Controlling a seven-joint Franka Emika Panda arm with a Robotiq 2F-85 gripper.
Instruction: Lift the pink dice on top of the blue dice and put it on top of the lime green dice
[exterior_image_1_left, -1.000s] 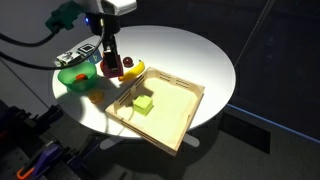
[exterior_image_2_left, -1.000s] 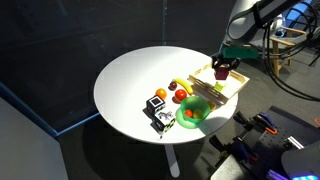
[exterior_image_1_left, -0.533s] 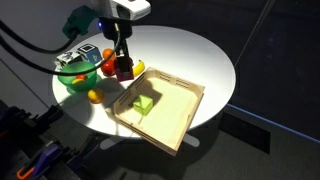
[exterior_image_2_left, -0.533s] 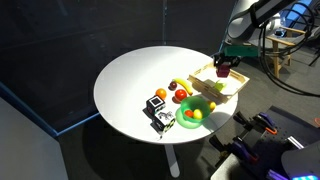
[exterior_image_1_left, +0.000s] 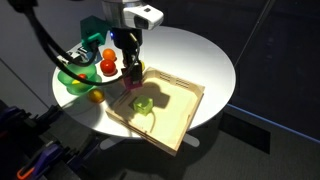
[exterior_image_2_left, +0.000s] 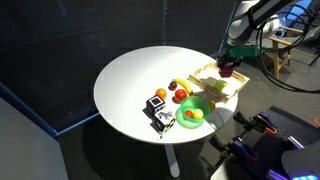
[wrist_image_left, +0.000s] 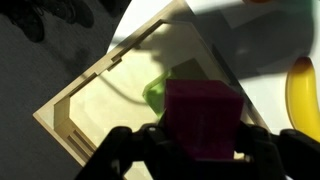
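Claw (exterior_image_1_left: 130, 72): clamped on pink dice (wrist_image_left: 203, 115).
Change: we note it nearer, above lime green dice (exterior_image_1_left: 143, 103).
Meaning: placement next.

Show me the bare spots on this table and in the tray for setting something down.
Most of the table away from the green bowl is bare. In the tray, the floor past the lime green dice is free. Crowded: the bowl-side edge, with fruit and the gripper holding the pink dice.
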